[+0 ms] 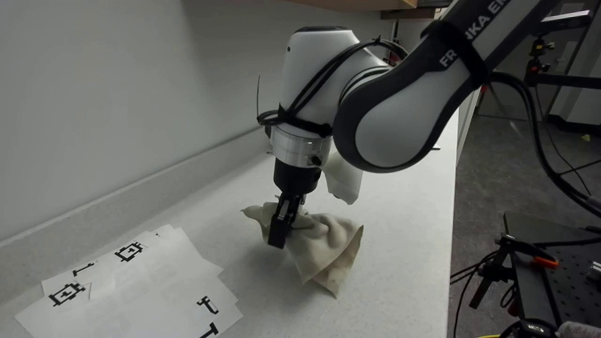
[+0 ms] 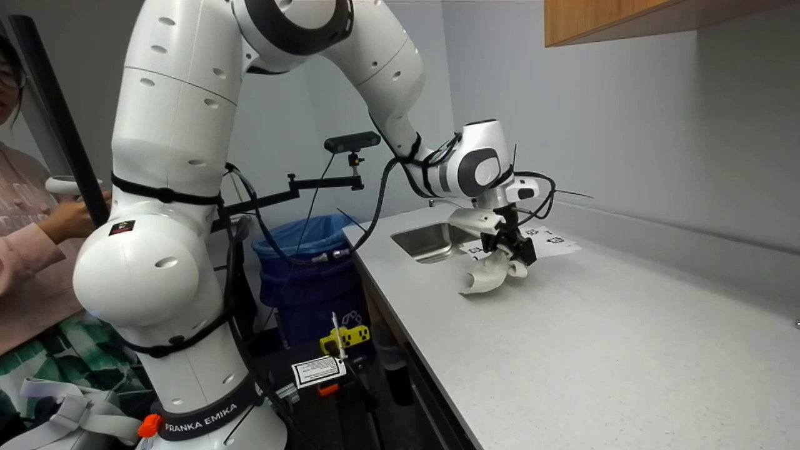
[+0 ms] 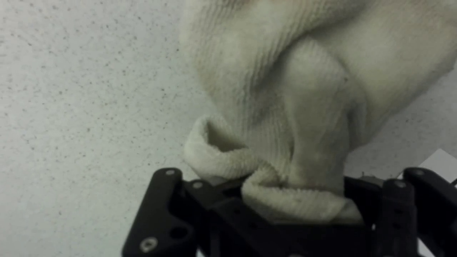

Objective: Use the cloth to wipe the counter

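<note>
A beige cloth (image 1: 328, 239) hangs bunched from my gripper (image 1: 284, 225) over the white speckled counter (image 1: 399, 263). In an exterior view the cloth (image 2: 489, 275) droops below the gripper (image 2: 514, 249), its lower edge at or close to the counter (image 2: 594, 350). In the wrist view the cloth (image 3: 314, 82) is folded and gathered between the black fingers of the gripper (image 3: 300, 200), which are shut on it. The fingertips themselves are only partly covered by the cloth. Whether its lowest folds press on the counter is hard to tell.
White paper sheets with black printed marks (image 1: 155, 286) lie on the counter beside the wall. A steel sink (image 2: 431, 242) is set into the counter beyond the cloth. A wooden cabinet (image 2: 625, 22) hangs above. A blue-lined bin (image 2: 306, 234) stands beside the counter.
</note>
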Controlling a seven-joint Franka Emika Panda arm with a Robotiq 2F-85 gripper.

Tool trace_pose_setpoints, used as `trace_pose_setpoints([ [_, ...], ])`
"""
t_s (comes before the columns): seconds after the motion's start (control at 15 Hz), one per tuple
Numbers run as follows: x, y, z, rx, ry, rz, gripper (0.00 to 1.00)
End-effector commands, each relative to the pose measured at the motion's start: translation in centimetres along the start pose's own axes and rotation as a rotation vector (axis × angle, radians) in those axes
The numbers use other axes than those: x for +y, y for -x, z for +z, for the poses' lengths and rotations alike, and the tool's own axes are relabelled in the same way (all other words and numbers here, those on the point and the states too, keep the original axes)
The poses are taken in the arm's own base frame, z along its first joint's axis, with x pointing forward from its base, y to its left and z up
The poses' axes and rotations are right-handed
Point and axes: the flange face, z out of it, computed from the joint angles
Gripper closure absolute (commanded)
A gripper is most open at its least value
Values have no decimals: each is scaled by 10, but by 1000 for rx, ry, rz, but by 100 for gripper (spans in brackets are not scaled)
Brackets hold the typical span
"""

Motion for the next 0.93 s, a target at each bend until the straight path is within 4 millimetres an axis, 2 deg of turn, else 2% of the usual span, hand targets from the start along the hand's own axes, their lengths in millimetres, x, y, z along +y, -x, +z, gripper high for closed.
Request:
trace_pose_setpoints([
  [0.0, -3, 12, -32, -42, -29, -68, 96],
  [0.33, -10, 17, -50, -80, -46, -126, 96],
  [0.67, -15, 15, -57, -77, -59, -154, 96],
  [0.73, -16, 15, -57, -77, -60, -155, 60],
  [0.8, -17, 16, -58, -77, -61, -156, 60],
  [0.87, -18, 16, -59, -76, -63, -158, 52],
])
